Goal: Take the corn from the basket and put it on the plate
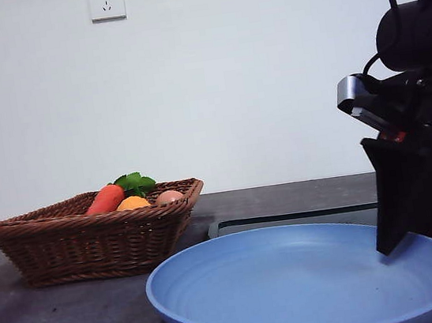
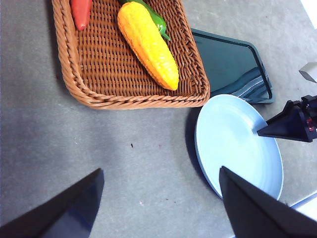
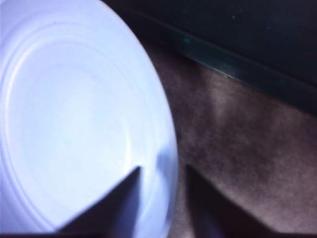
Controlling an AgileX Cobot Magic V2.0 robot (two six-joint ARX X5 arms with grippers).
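Note:
The yellow-orange corn (image 2: 148, 42) lies aslant on the floor of the brown wicker basket (image 2: 143, 101); in the front view only the corn's top (image 1: 132, 203) shows over the basket's rim (image 1: 91, 242). My left gripper (image 2: 161, 170) hangs open high over bare table, short of the basket and holding nothing. The light-blue plate (image 1: 295, 278) sits to the right of the basket. My right gripper (image 3: 163, 168) straddles the plate's (image 3: 74, 114) rim, one jaw inside and one outside, still a little open and closing on it; it stands at the plate's right side (image 1: 387, 249).
A red-orange carrot (image 1: 106, 198) with green leaves (image 1: 134, 182) and a small pinkish round item (image 1: 169, 196) share the basket. A flat black tray (image 1: 295, 219) lies behind the plate. Grey tabletop stretches between my left gripper and the basket.

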